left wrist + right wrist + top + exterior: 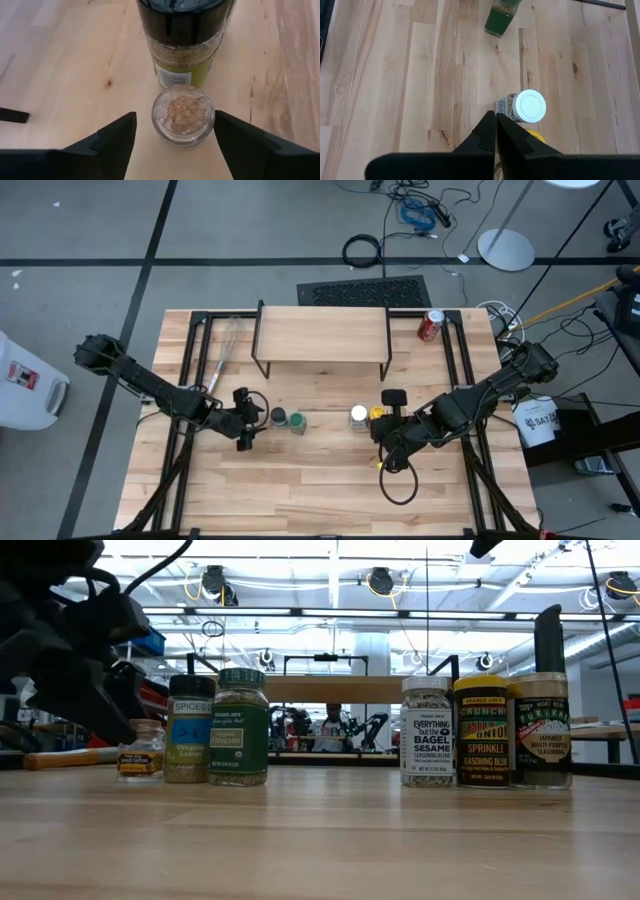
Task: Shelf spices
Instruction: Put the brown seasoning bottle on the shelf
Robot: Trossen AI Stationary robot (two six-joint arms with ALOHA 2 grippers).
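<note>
Wooden tabletop carries six spice jars in a loose row in front of the shelf, a light board on thin black legs that stands toward the far edge with nothing on it. None of the jars is on the shelf yet.

On the left side of the row, the low view shows a small clear jar with tan powder, then a dark-lidded jar, then a green-lidded jar, the three standing close together. On the right side stand a white-lidded jar, a yellow jar and a dark-labelled jar, also close together. A clear gap separates the two groups.

The left gripper sits low at the left end of the row. Its fingers stand wide on either side of the small jar, with space left on only one side, so nothing is gripped. The dark-lidded jar stands just beyond the small one.

The right gripper hovers near the right group, fingers pressed together and holding nothing. In its wrist view the white-lidded jar lies just beside the fingertips and the yellow one peeks out behind them.

A red can and a whisk lie near the shelf.
</note>
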